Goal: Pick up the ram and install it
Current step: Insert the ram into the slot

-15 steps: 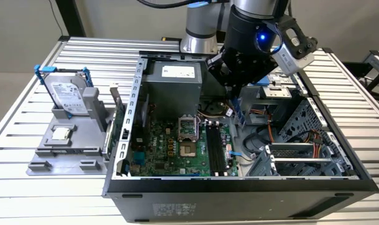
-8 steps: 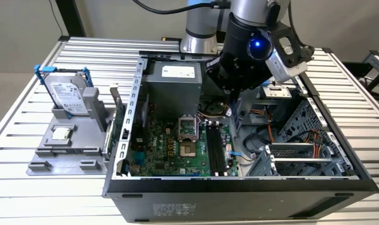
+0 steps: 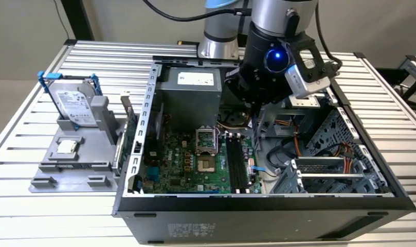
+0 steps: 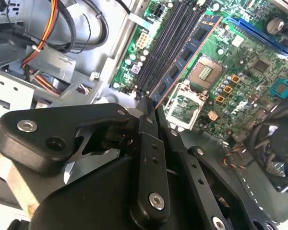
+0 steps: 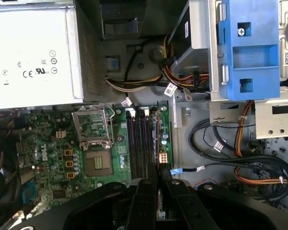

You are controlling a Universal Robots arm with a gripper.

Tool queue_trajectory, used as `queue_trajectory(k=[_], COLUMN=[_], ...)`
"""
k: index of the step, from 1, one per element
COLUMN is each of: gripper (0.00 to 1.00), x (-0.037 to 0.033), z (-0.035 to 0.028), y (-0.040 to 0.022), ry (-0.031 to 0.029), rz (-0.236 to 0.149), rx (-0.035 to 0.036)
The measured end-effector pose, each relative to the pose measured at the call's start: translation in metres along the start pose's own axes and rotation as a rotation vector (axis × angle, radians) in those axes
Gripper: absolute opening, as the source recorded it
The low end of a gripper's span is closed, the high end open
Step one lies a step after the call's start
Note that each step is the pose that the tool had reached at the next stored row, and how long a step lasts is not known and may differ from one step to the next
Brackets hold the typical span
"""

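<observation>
My gripper (image 4: 149, 109) is shut on one end of the ram (image 4: 187, 55), a long thin dark stick with a row of blue-black chips and a copper-coloured edge. In the second wrist view the stick reaches out from the fingertips over the green motherboard, alongside the black memory slots (image 4: 168, 43) and next to the CPU socket (image 4: 201, 72). In the first wrist view the gripper (image 5: 157, 175) hangs over the slots (image 5: 137, 143), with the ram edge-on. In the exterior view the gripper (image 3: 254, 107) hovers inside the open computer case, above and behind the slots (image 3: 236, 164).
A silver hard drive in a blue-handled frame (image 3: 77, 105) stands on a grey holder at the exterior view's left. Inside the case are the power supply (image 3: 191, 85), cable bundles (image 3: 283, 154) and a metal drive cage (image 3: 324, 170). A blue bracket (image 5: 249, 48) sits on a drive bay, away from the slots.
</observation>
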State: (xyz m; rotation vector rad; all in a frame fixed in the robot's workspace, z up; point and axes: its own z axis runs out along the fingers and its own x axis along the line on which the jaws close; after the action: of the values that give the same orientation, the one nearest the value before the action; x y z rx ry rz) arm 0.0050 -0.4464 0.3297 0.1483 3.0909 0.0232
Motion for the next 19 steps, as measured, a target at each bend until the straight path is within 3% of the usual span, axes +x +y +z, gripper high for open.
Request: queue_trajectory(k=[11,15,19], gripper=[0.00,0.00,0.00], x=[0.0002,-0.0016,-0.0035], z=[0.0193,0.0212,0.0254], y=[-0.0003,-0.0001,0.0001], ry=[-0.0004,-0.0006,-0.0002], rz=[0.001,0.001,-0.026], rx=[0.0032,0.0038,0.0019])
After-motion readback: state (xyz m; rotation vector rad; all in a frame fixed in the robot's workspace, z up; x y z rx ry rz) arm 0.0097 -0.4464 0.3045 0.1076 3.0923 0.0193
